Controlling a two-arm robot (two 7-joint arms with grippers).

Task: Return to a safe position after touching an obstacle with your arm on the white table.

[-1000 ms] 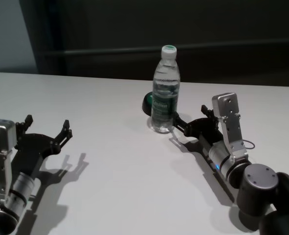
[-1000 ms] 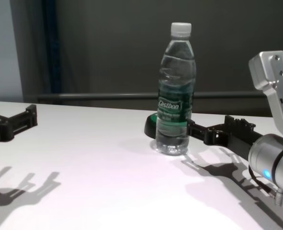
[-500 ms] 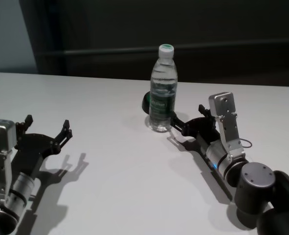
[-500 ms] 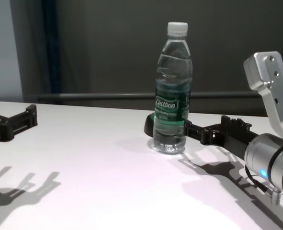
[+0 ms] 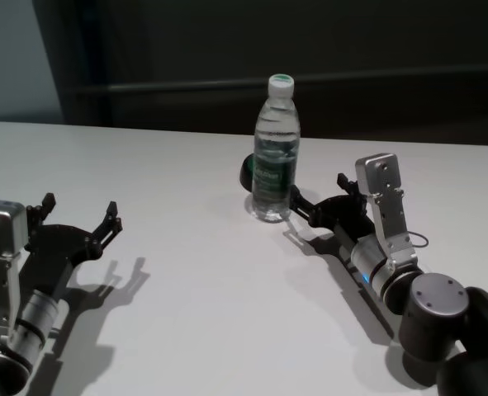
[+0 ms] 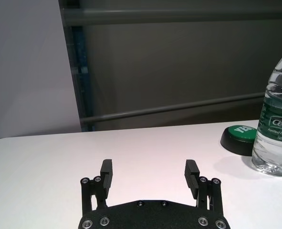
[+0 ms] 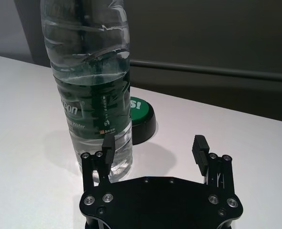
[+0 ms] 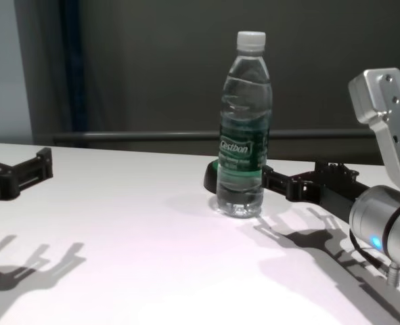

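The obstacle [image 5: 274, 157] — a clear water bottle with a white cap and dark green label — stands upright toward the far edge of the white table [image 5: 194, 280], a little right of its middle, with a low black-and-green dome [image 8: 213, 177] just behind its base. A second ago it stood slightly further toward the table's right edge; half a second ago it had slid a touch to the left, and it now rests at that shifted spot. The push has ended.

The right gripper [image 5: 310, 213] lies low over the table on the bottle's right side, fingers spread wide and holding nothing. Compared with half a second ago, the wrist and forearm have shifted back a little toward the right edge, so the arm appears to be starting its withdrawal. In the right wrist view one fingertip [image 7: 107, 143] overlaps the bottle's lower wall; whether it is touching or just beside it I cannot tell.

The left gripper [image 5: 77, 221] is parked near the table's left edge, well apart from the bottle, its fingers wide open and empty, unchanged across the frames.

By my judgement the contact is made and the retreat has only begun — the remaining concern is drawing the open fingers clear without tipping the bottle.
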